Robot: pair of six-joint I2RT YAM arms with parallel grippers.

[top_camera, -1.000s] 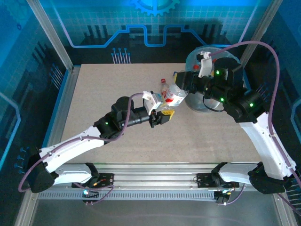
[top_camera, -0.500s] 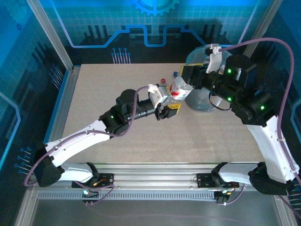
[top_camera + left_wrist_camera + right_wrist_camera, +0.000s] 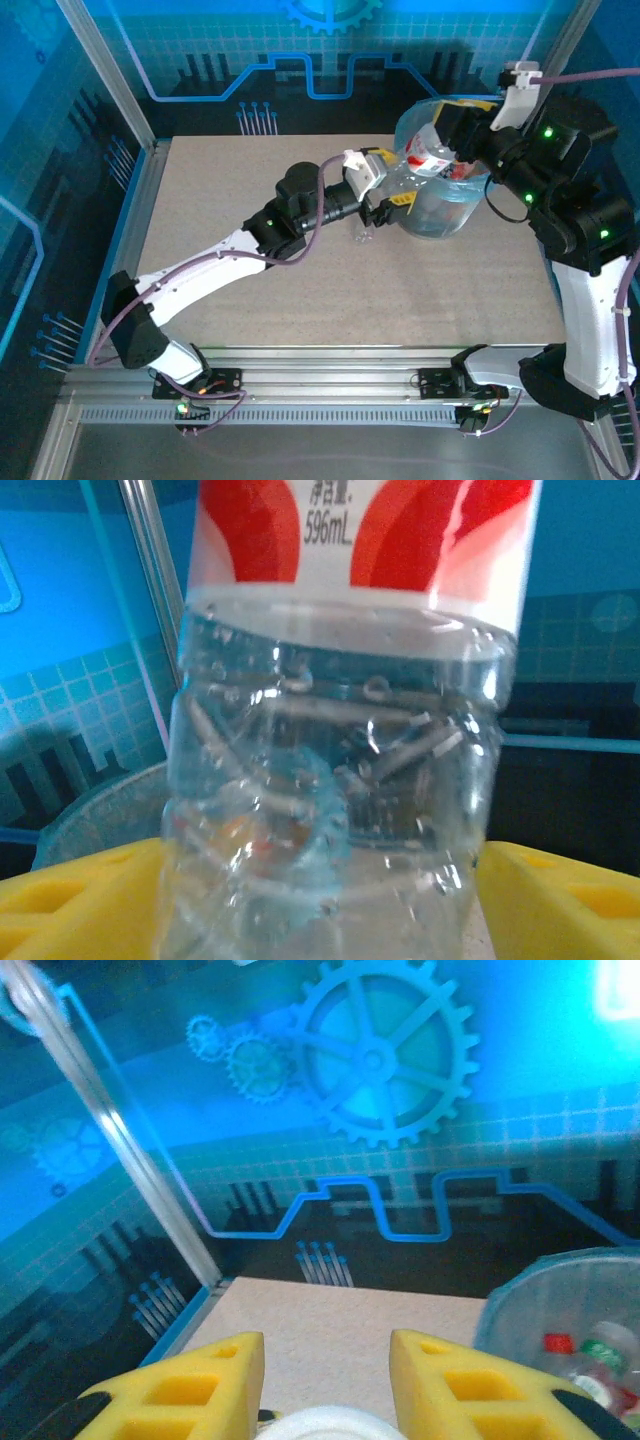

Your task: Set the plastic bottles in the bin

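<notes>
**Both arms repositioned at the bin point(image 3: 445, 222)**

Since a second ago the right gripper point(image 3: 326, 1375) has risen from the bin's left flank to above its mouth, carrying the raised bottle point(image 3: 430, 152) with it. Over the same interval the left gripper point(image 3: 392, 185) has travelled across the table point(image 3: 240, 180) and now sits just beside the bin's left wall.

Right gripper: clenched on the raised bottle, which hangs tilted over the open bin, its label red and white. In the right wrist view a white rounded surface sits between the yellow fingers point(image 3: 190, 1390) at the bottom edge. The stored bottles point(image 3: 590, 1360) lie inside the bin at lower right, one with a red cap.

Left gripper: the same bottle point(image 3: 330, 780), clear with a red and white label, stands between its pads point(image 3: 70, 900) and fills the gap from one to the other. Whether the pads press on it or have let go cannot be told. The bin's rim shows behind this bottle, to the left.
</notes>
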